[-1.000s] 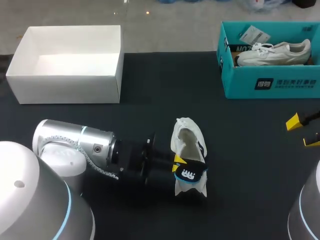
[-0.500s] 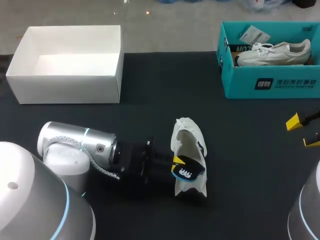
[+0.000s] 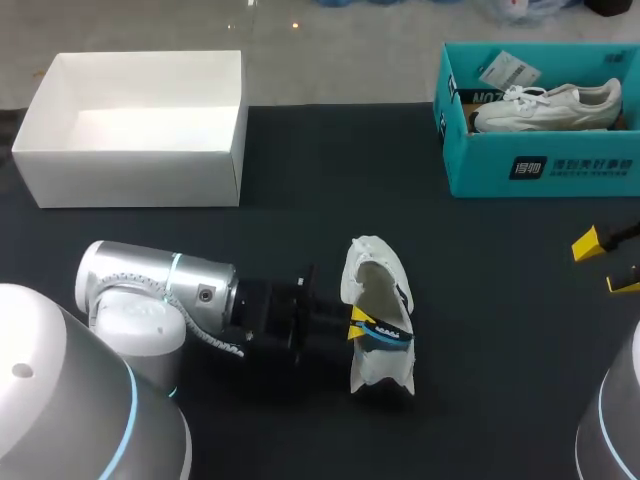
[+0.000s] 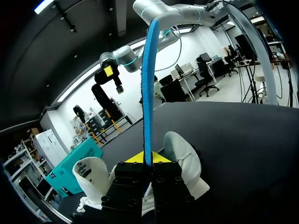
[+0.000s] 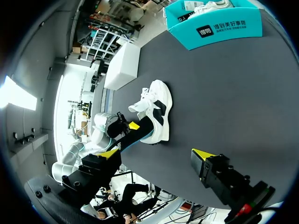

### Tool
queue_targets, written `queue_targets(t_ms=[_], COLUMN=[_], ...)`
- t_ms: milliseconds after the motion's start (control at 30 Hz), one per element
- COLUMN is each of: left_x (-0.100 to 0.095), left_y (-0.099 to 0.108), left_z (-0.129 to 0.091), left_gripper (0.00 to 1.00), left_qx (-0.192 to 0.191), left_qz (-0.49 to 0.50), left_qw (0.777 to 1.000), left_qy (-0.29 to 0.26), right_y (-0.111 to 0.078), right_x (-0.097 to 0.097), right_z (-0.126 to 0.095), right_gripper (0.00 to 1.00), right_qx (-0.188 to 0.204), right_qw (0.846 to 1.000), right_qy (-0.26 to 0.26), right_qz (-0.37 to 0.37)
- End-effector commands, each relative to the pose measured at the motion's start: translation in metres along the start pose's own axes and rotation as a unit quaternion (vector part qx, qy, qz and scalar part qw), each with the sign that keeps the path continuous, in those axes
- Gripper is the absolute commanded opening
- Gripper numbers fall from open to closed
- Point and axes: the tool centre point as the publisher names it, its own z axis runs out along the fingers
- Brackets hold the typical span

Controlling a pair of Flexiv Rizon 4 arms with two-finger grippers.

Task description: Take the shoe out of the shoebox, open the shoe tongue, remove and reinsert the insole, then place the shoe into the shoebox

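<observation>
While my left end effector [image 4: 144, 161] clamps the blue insole [image 4: 148, 93] edge-on, shoe [image 3: 378, 300] lies near-to-far, toe end unclear; right end effector [image 5: 155, 156] gapes.

Matt black table [image 3: 500, 300], glossy metal left arm [image 3: 150, 285], smooth blue insole [image 4: 149, 93], perhaps foam

White shoe [image 3: 377, 290] mid-table, blue insole [image 3: 385, 338] standing edge-on at its opening, open white shoebox [image 3: 130, 178] well apart

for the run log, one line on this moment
left tool shut on thin blue insole | white lace-up shoe on black table | right tool open
</observation>
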Motion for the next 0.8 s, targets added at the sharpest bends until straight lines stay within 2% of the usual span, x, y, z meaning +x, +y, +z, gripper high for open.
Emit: queue_targets(t_ms=[33,133,333,400,467,500,800], left_x=[0.002,0.002,0.000,-0.001,-0.002,-0.002,0.004], left_y=[-0.007,-0.012,-0.021,-0.025,-0.026,-0.026,-0.012], left_z=[-0.004,-0.005,-0.003,-0.002,-0.001,0.000,-0.002], left_gripper=[0.33,0.41,0.41,0.36,0.16,0.00,0.00], left_qx=[-0.004,-0.004,0.000,0.003,0.005,0.005,-0.012], left_qz=[0.002,0.006,0.020,0.025,0.026,0.026,0.025], left_qw=[1.000,1.000,1.000,1.000,1.000,0.999,0.998], left_qy=[0.000,-0.001,0.005,0.008,0.013,0.018,0.048], right_y=[-0.009,-0.009,-0.009,-0.009,-0.009,-0.009,-0.009], right_x=[0.001,0.001,0.001,0.001,0.001,0.001,0.001], right_z=[-0.001,-0.001,-0.001,-0.001,-0.001,-0.001,-0.001], right_gripper=[1.00,1.00,1.00,1.00,1.00,1.00,1.00], right_qx=[-0.037,-0.037,-0.037,-0.037,-0.037,-0.037,-0.037], right_qw=[0.999,0.999,0.999,0.999,0.999,0.999,0.999], right_qy=[-0.001,-0.001,-0.001,-0.001,-0.001,-0.001,-0.001], right_qz=[0.001,0.001,0.001,0.001,0.001,0.001,0.001])
